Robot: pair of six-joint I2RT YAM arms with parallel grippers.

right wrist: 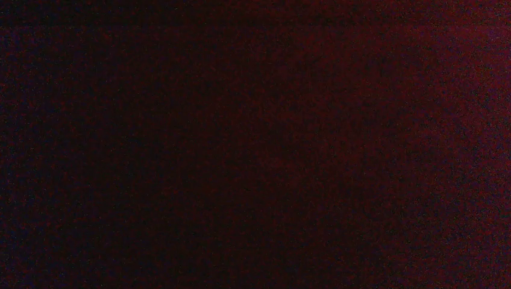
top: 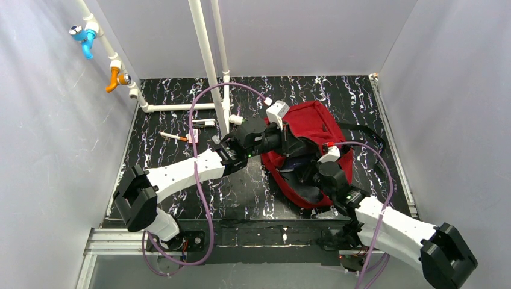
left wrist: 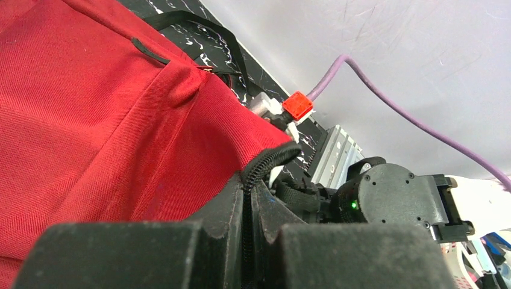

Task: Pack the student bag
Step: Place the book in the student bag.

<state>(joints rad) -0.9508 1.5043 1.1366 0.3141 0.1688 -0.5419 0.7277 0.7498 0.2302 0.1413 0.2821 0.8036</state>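
Note:
The dark-red student bag (top: 313, 120) lies right of centre on the black marbled table, its mouth open toward the near side. My left gripper (top: 294, 143) is shut on the bag's black zipper edge (left wrist: 265, 164) and holds the upper flap up; in the left wrist view the fingers (left wrist: 226, 211) pinch the zipper trim between them, with red fabric (left wrist: 90, 120) to the left. My right arm (top: 332, 176) reaches into the bag's mouth. Its gripper is hidden inside, and the right wrist view is almost black with a faint red tint.
A pen (top: 173, 137), a dark marker (top: 203, 123) and a small pink item (top: 194, 138) lie on the table left of the bag. White pipes (top: 208, 60) stand at the back left. A black strap (top: 361, 127) trails to the bag's right. Grey walls enclose the table.

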